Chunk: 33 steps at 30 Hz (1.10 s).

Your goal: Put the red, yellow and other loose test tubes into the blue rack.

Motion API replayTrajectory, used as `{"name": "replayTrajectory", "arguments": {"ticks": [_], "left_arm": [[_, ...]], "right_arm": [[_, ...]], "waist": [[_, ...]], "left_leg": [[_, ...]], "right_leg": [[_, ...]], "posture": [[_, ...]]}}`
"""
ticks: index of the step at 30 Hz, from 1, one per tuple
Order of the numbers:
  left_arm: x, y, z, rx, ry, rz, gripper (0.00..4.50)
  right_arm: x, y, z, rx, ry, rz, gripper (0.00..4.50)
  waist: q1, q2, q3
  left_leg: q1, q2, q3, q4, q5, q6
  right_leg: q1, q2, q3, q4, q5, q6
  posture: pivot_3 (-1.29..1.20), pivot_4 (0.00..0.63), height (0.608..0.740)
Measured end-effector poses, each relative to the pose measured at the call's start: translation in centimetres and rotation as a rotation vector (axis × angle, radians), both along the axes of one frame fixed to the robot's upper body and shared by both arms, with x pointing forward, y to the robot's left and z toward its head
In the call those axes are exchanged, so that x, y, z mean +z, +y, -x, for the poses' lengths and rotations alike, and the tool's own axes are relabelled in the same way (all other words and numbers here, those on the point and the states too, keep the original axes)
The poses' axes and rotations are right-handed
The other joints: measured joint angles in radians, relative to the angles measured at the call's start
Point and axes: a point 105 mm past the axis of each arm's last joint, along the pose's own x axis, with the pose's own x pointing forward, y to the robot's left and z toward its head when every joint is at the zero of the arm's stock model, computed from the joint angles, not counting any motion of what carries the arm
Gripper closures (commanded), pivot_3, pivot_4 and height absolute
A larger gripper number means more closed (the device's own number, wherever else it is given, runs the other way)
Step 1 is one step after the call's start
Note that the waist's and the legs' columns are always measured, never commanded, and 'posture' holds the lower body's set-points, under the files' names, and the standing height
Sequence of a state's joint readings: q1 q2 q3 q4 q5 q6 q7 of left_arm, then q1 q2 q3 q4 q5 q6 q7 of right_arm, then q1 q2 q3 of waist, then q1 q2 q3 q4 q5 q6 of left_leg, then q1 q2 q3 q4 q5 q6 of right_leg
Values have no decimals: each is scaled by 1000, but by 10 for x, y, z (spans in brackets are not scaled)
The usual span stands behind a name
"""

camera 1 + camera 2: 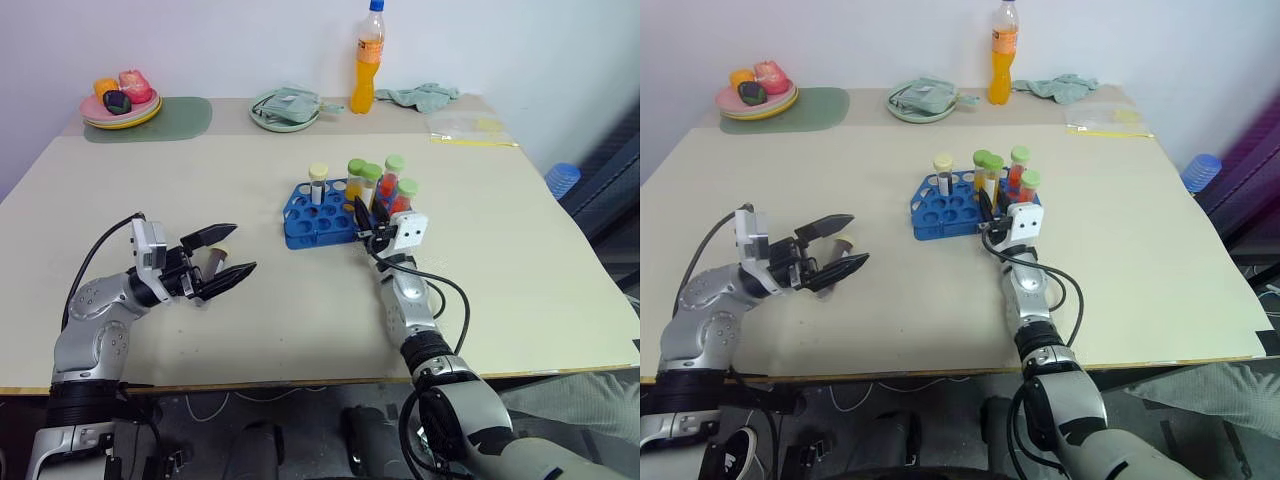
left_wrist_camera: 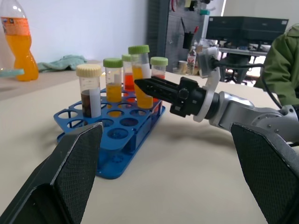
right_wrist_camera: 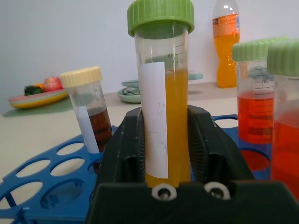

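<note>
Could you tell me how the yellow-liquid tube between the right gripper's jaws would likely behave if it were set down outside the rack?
The yellow tube is tall and narrow under a wide green cap, so it would probably tip easily. Being round, it would likely roll once down. Its smooth clear wall may slip in the right gripper.

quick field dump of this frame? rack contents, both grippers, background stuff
rack: blue rack, mid-table
tubes in rack: five upright; one cream-capped dark tube, four green-capped, yellow or red-orange liquid
right gripper: right gripper at the rack's near right corner, fingers either side of a yellow tube standing in the rack; grip or release cannot be told
left gripper: left gripper open, empty, above the table left of the rack
loose tubes on table: one cream-capped tube, by the left gripper
far edge: orange drink bottle, plate of toy food, green plate with cloth
</note>
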<state>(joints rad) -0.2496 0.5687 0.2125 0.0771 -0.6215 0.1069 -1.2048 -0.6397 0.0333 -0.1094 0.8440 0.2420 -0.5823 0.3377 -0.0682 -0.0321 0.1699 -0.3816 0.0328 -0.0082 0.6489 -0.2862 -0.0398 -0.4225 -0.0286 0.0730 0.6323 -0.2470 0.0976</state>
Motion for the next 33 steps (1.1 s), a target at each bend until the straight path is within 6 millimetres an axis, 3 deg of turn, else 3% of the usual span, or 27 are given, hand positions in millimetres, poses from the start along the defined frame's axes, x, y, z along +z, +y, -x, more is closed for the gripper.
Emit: {"name": "replayTrajectory", "arguments": {"ticks": [3,4,11,18,25,28,33], "left_arm": [[0,0,1,-7,-7,-3,0],[0,0,1,-10,-7,-3,0],[0,0,0,-7,-8,0,0],[-7,5,3,0,8,-4,0],[-9,11,3,54,25,-37,0],[-7,16,1,85,28,-63,0],[4,33,0,157,14,-73,0]], "right_arm": [[-2,-4,2,0,0,4,313],[-2,-4,2,-2,-3,12,48],[15,-12,12,5,-93,95,48],[18,-43,58,77,-128,246,48],[46,-69,99,311,-114,385,48],[64,-64,122,515,-122,476,48],[88,-58,126,661,-166,530,48]], "waist": [[-1,0,0],[-2,0,0],[1,0,0],[2,1,0],[4,2,1],[7,2,1],[11,2,1]], "left_leg": [[1,0,0,0,0,0],[1,0,0,0,0,0],[1,0,1,0,0,0],[2,0,1,0,0,0],[8,0,1,-1,0,0],[9,0,1,0,0,0],[9,0,1,0,0,0]], "right_leg": [[0,0,0,0,0,0],[0,0,0,0,0,0],[1,-1,0,0,0,0],[1,0,1,0,0,0],[9,1,1,-2,-2,-2],[9,2,1,-2,-2,-2],[10,2,1,-2,-2,-2]], "posture": [[0,150,740],[0,150,740],[0,150,740],[0,150,740],[0,150,740],[0,150,740],[0,150,740]]}}
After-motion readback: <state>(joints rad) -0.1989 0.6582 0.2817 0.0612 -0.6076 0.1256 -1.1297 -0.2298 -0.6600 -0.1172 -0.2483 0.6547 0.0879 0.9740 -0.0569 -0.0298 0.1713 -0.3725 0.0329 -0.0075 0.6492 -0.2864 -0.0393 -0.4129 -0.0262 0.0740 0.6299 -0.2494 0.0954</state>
